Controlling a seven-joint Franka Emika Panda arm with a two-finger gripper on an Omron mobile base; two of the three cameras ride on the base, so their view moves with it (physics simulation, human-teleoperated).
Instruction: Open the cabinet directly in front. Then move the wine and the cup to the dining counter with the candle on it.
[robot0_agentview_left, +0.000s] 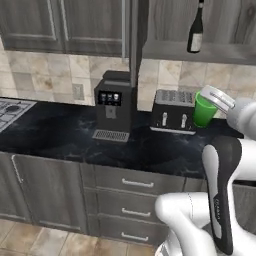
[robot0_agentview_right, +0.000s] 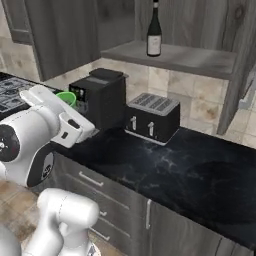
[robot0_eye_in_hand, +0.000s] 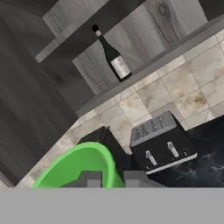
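Note:
The cabinet stands open, its door (robot0_agentview_left: 135, 40) swung edge-on toward me and its shelf (robot0_agentview_right: 200, 59) bare apart from the wine. The wine (robot0_agentview_left: 195, 30) (robot0_agentview_right: 154, 32) (robot0_eye_in_hand: 113, 57), a dark bottle with a pale label, stands upright on that shelf. My gripper (robot0_agentview_left: 206, 98) (robot0_agentview_right: 60, 98) (robot0_eye_in_hand: 111, 179) is shut on the rim of the bright green cup (robot0_agentview_left: 203, 112) (robot0_agentview_right: 67, 97) (robot0_eye_in_hand: 74, 166). It holds the cup in the air in front of the black counter, lower than the shelf and well short of the toaster. The dining counter and the candle are out of view.
On the black counter (robot0_agentview_left: 60, 135) a toaster (robot0_agentview_left: 173, 111) (robot0_agentview_right: 152, 116) (robot0_eye_in_hand: 159, 142) stands next to a black coffee machine (robot0_agentview_left: 114, 105) (robot0_agentview_right: 100, 95). A stove (robot0_agentview_left: 12, 110) lies at the far left. Grey drawers (robot0_agentview_left: 135, 200) run below the counter.

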